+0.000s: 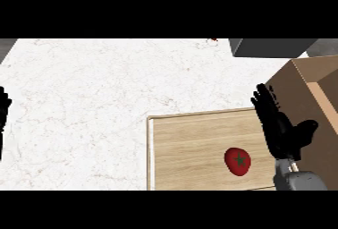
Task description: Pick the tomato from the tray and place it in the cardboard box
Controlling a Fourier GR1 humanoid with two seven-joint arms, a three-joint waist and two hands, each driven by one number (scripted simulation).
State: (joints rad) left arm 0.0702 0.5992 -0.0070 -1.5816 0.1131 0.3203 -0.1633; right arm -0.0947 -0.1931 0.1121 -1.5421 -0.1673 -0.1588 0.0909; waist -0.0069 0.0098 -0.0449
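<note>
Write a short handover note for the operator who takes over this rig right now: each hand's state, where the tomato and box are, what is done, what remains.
Right hand: open, fingers straight, over the tray's right edge, holding nothing.
Left hand: open, resting at the view's left edge.
Tomato: lying on the wooden tray, left of the right hand, not gripped.
Cardboard box: open, just right of the tray.
Done: nothing yet.
Left: grasp tomato, lift it, place it in the box.
</note>
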